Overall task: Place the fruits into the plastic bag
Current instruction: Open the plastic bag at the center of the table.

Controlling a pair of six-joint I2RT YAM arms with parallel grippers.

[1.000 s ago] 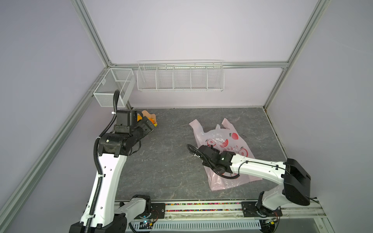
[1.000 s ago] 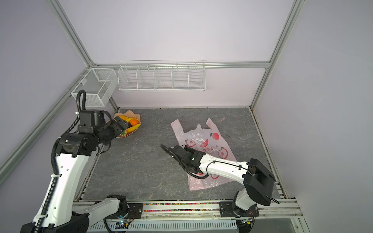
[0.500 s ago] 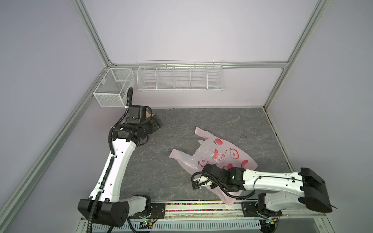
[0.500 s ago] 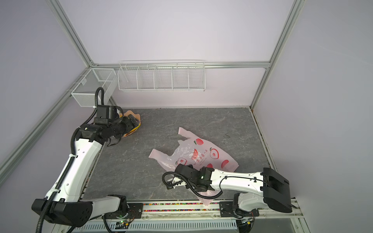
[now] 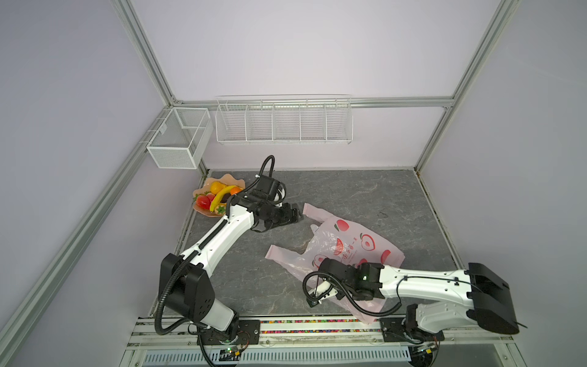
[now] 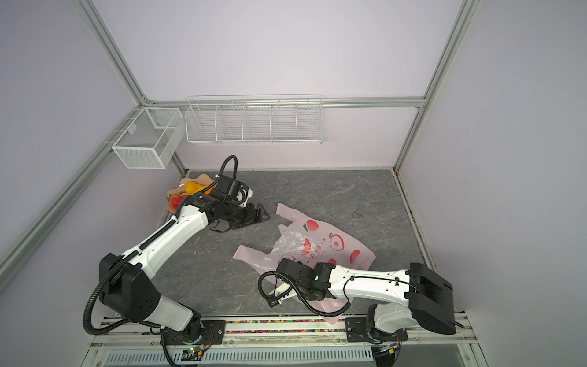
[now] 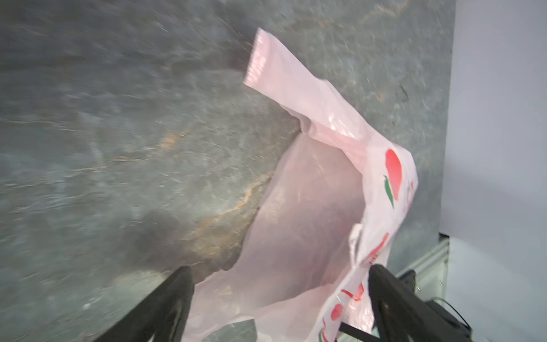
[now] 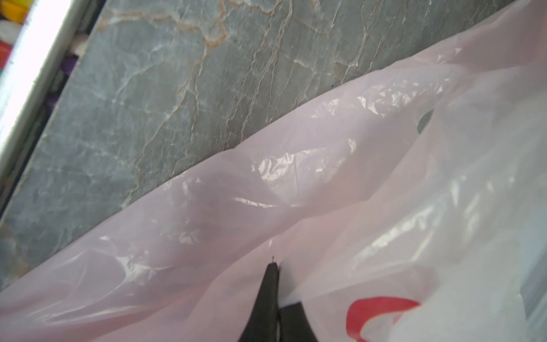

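The pale pink plastic bag (image 5: 352, 244) (image 6: 320, 244) lies right of centre, its mouth lifted and facing left. My right gripper (image 8: 273, 266) is shut on a fold of the bag's film near the front edge, its fingers mostly hidden beneath its wrist (image 5: 349, 279) in both top views. My left gripper (image 5: 297, 214) (image 7: 279, 281) is open and holds nothing, just short of the bag's far handle (image 5: 313, 211), with the mouth seen between its fingers. The fruits, a banana (image 5: 222, 197), a pear (image 5: 216, 186), an orange (image 5: 235, 190) and a strawberry (image 5: 203, 200), lie in a peach dish (image 5: 203, 212) at the far left.
A wire rack (image 5: 284, 122) hangs on the back wall and a mesh basket (image 5: 178, 139) in the left corner. The bag's near corner droops over the front rail (image 5: 286, 322). The left forearm (image 5: 222, 235) crosses the floor beside the dish.
The left gripper swung from over the dish to the right, up to the bag's far handle. The right gripper dragged the bag toward the front edge, lifting its mouth open.
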